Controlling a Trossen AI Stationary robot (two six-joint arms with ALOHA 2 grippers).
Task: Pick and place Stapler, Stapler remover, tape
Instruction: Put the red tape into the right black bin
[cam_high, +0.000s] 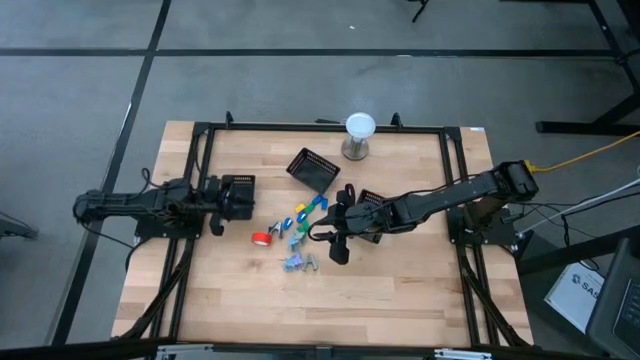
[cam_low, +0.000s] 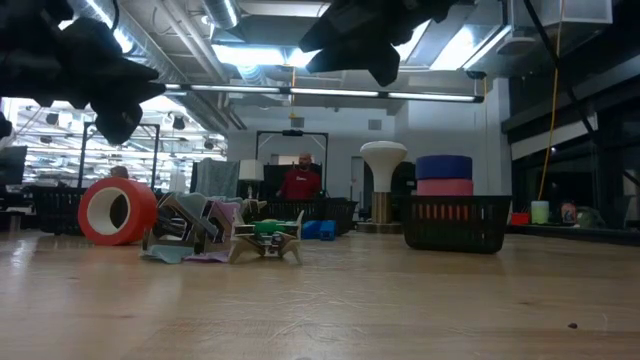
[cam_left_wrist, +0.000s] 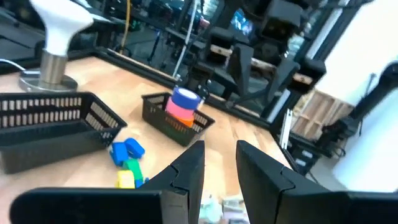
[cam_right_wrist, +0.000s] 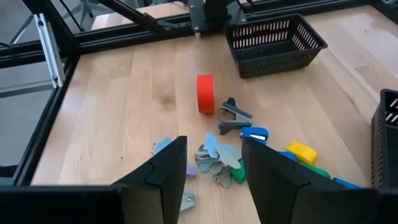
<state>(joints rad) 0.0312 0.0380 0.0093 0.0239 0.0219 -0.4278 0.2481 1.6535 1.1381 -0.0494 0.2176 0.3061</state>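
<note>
Red tape (cam_high: 260, 238) upright on counter (cam_high: 400, 290); right hand (cam_high: 338, 240) apart, empty, above clutter; left hand (cam_high: 222, 200) apart, empty.

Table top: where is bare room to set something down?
The bare wood in front of the staple remover pile is free. The middle is crowded: red tape, small staplers, black basket, right gripper.

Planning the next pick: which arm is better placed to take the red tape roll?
Probably the left. In the high view the red tape roll lies nearer the left gripper. The right gripper, fingers open, hovers beyond the cluttered pile of small items.
</note>
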